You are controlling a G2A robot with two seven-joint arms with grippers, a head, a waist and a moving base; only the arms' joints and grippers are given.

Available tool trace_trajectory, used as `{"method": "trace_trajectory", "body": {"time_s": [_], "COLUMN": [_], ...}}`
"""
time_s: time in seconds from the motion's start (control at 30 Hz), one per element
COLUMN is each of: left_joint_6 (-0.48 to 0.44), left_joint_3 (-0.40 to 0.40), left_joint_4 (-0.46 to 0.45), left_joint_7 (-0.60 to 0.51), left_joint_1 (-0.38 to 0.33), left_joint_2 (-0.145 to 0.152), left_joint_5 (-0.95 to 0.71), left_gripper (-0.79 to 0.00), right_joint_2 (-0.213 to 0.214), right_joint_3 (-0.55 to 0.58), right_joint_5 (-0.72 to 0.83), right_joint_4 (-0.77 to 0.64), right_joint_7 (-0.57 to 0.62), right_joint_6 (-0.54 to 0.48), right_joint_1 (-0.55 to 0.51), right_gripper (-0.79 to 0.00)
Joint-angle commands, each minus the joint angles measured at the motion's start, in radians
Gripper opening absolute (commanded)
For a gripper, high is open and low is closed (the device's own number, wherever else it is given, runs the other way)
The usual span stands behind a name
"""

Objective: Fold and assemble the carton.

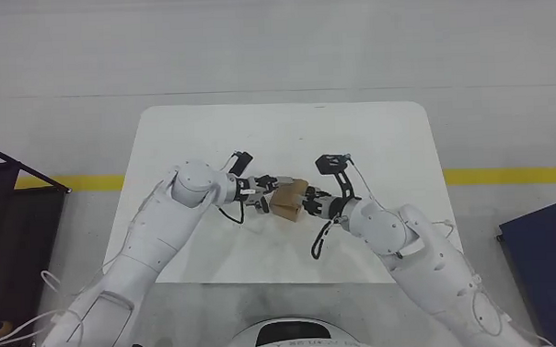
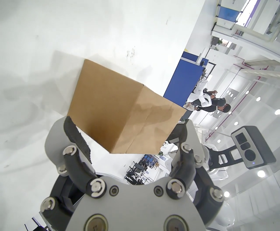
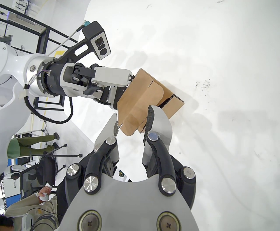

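Carton (image 1: 286,198): plain brown board, resting on the middle of the white worktop (image 1: 369,133) between the two hands. Left hand (image 2: 128,131): fingers spread fully open beside the carton's closed end, not clamped on its sides. Right hand (image 3: 133,121): fingers drawn in around the rounded flaps at the other end, not yet gripping them, one pad (image 3: 149,118) against a flap edge

Matt, creased paperboard is noted on the brown cardboard carton (image 1: 288,200), a smooth, faintly glossy, scuffed finish on the white tabletop (image 1: 369,143), and smooth pale shells lined with black ribbed pads on the fingers (image 2: 77,136) of the left gripper (image 2: 127,120).
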Motion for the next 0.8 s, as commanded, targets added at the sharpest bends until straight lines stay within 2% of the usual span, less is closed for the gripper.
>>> {"method": "trace_trajectory", "body": {"time_s": [0.0,0.4,0.57,0.63,0.77], "left_joint_6": [-0.004,-0.022,-0.025,-0.026,-0.028], "left_joint_3": [0.006,0.019,0.021,0.022,0.023], "left_joint_4": [0.007,0.028,0.028,0.028,0.028], "left_joint_7": [0.001,0.000,0.000,0.000,0.002], "left_joint_1": [-0.004,-0.019,-0.021,-0.021,-0.022], "left_joint_2": [-0.002,-0.006,-0.006,-0.005,-0.005], "left_joint_5": [-0.004,-0.017,-0.018,-0.018,-0.017], "left_gripper": [0.000,0.000,0.000,0.000,0.000], "right_joint_2": [-0.003,-0.028,-0.036,-0.040,-0.046], "right_joint_3": [-0.015,-0.068,-0.076,-0.078,-0.088], "right_joint_5": [-0.010,0.005,0.021,0.023,0.014], "right_joint_4": [0.006,0.068,0.085,0.091,0.103], "right_joint_7": [0.002,0.001,-0.013,-0.020,-0.023], "right_joint_6": [0.008,0.052,0.082,0.102,0.134], "right_joint_1": [0.011,0.081,0.096,0.100,0.112], "right_gripper": [-0.483,-0.493,-0.536,-0.600,-0.637]}}
